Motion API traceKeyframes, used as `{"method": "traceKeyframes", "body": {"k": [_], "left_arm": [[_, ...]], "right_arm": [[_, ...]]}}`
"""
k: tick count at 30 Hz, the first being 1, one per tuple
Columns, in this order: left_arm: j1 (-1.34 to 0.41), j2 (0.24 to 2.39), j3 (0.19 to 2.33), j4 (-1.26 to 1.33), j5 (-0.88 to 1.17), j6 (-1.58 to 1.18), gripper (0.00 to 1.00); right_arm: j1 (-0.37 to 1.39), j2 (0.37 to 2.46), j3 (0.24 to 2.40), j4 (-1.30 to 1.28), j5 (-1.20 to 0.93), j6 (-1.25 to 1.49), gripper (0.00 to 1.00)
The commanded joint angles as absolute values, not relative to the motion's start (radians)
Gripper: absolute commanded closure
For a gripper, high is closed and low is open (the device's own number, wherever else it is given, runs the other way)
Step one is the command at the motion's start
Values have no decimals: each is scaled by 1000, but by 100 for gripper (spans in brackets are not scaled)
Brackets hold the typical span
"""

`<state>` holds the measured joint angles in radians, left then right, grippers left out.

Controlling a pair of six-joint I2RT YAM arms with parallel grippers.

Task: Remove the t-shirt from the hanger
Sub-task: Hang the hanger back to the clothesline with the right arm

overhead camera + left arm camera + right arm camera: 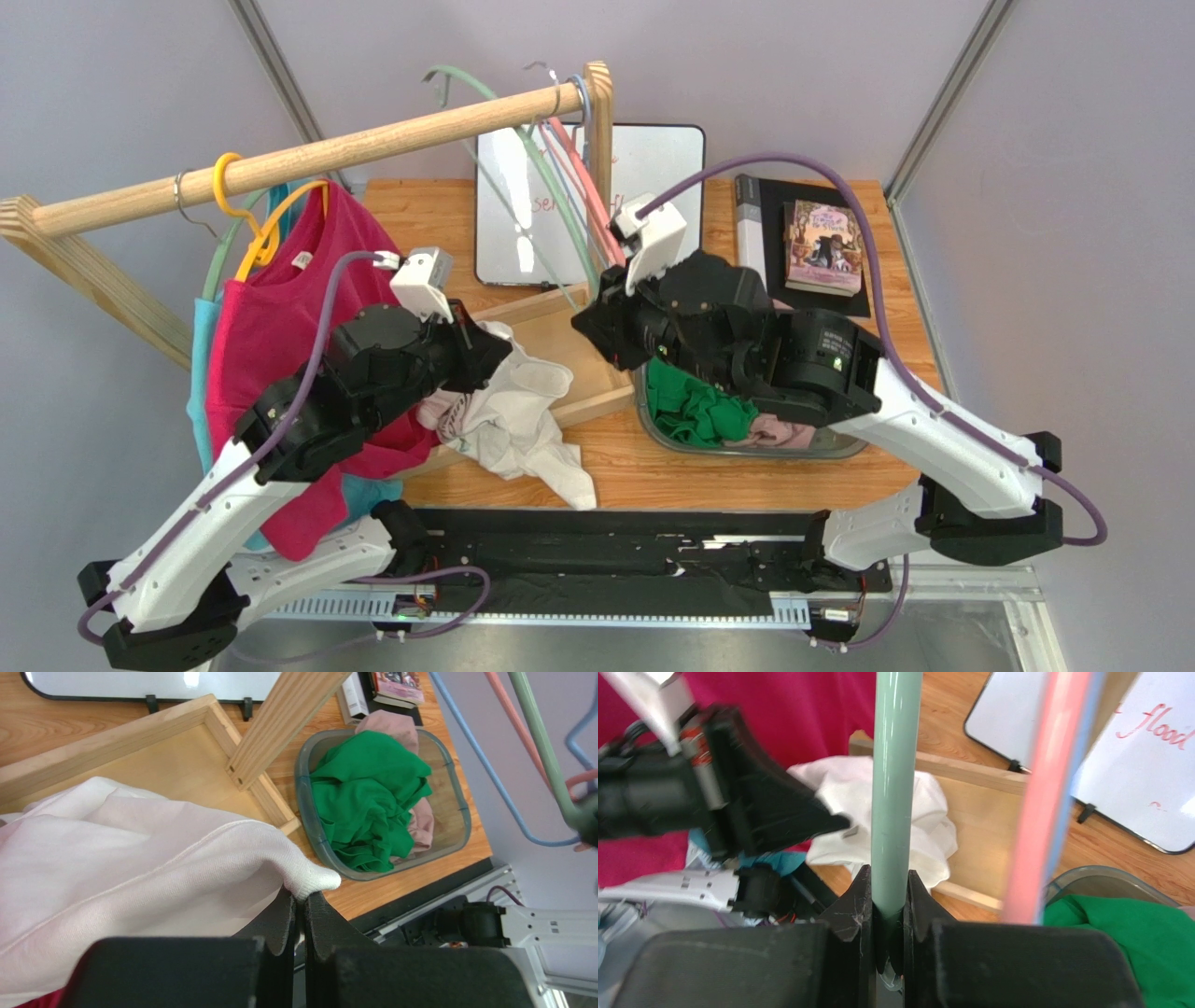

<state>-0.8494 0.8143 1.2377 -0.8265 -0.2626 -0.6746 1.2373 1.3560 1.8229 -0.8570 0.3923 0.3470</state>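
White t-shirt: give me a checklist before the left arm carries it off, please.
1. Left gripper shut on the white t-shirt: ok.
2. Right gripper clamped on the green hanger: ok.
3. No fabric on the visible hanger rod: ok.
4. Hanger hook seated on the wooden rail: cannot tell.
5. Grey bin has room beside the green garment: ok.

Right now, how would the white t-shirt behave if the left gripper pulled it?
Likely floppy: the white t-shirt sags in folds. Probably light: the left gripper holds it by one pinched edge. It may drag over the wooden tray.
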Motion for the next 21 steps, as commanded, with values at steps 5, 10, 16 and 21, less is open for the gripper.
{"method": "traceKeyframes", "body": {"k": [5,10,16,21], "left_arm": [[-847,769,1243,-770,-180,-698,100],[-847,752,1241,-755,-167,-701,100],[-847,744,1255,-755,-152,-695,100],[-847,747,1249,-752,-147,-701,100]], "right_arm": [[1120,1350,1829,-813,299,452,100],[1118,1356,1792,-821,290,469,100],[1120,1324,1724,-801,281,503,100],[1120,1315,1713,-801,269,497,89]]}}
